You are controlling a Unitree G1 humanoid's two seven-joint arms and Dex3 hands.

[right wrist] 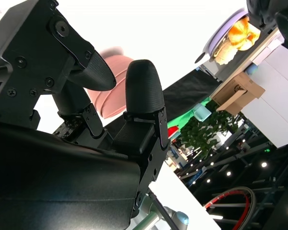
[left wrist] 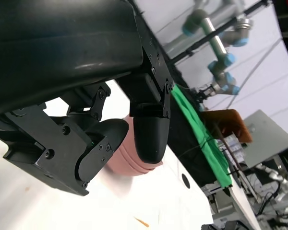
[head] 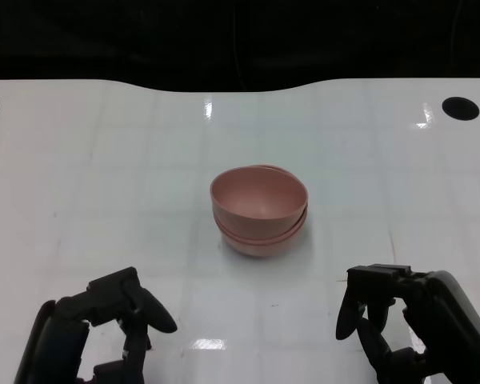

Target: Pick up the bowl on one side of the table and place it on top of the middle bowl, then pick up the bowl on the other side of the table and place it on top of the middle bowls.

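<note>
Head view: unmarked pink bowls [head: 260, 210] stacked mid-table [head: 80, 176], no legible writing.

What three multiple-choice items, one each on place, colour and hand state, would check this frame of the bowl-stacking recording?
1. Where does the bowl stack stand?
A. at the table's middle, between the two hands
B. at the far right edge
C. in the left hand

2. What colour are the bowls?
A. blue
B. pink
C. green

3. What do the left hand and right hand hold?
A. each a bowl
B. the right alone holds a bowl
C. nothing

Answers: 1 A, the stack sits mid-table ahead of both hands. 2 B, all visible rims are pink. 3 C, both hands sit near the table's front edge, apart from the stack, fingers around nothing.
</note>
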